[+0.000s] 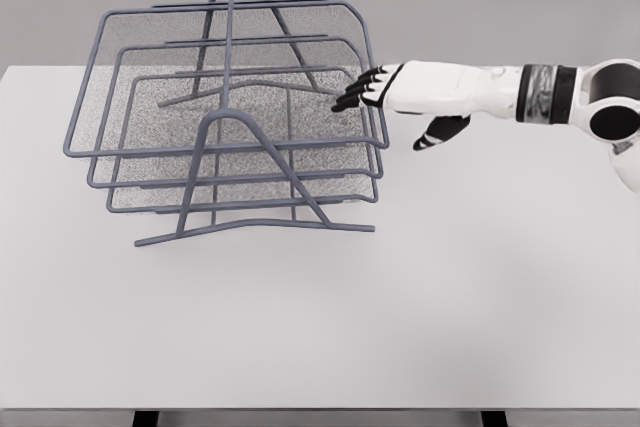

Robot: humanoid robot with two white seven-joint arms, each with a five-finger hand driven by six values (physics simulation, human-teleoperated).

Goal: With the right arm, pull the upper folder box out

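**Right hand at the rack's right rim, fingers loose**

Take the wire rack (pixel 230 137) as your landmark. It stands on the white table (pixel 420 327), toward the far left part of it, and nothing else lies on the table around it. You can count three mesh trays stacked in it, tilted so that each lower one shows a little further forward, and two A-shaped wire frames, one on the near side and one on the far side, carrying them. The upper folder box (pixel 215 42) is the top tray, the largest outline, its rim running from the rack's far left corner across to the rounded right corner.

Left of the rack the table runs bare to its left edge. In front of the rack the table is open all the way to the near edge.

At the rack's right side you see one arm only, the right, coming in level from the right edge. The right hand (pixel 378 89) sits at the right rims of the trays, dark fingertips (pixel 350 99) reaching just inside the wire, fingers extended and relaxed, holding nothing. The thumb (pixel 440 132) hangs below, outside the rack. Whether a fingertip touches the rim, you cannot tell.

Right of the rack, under the forearm, the table is bare.
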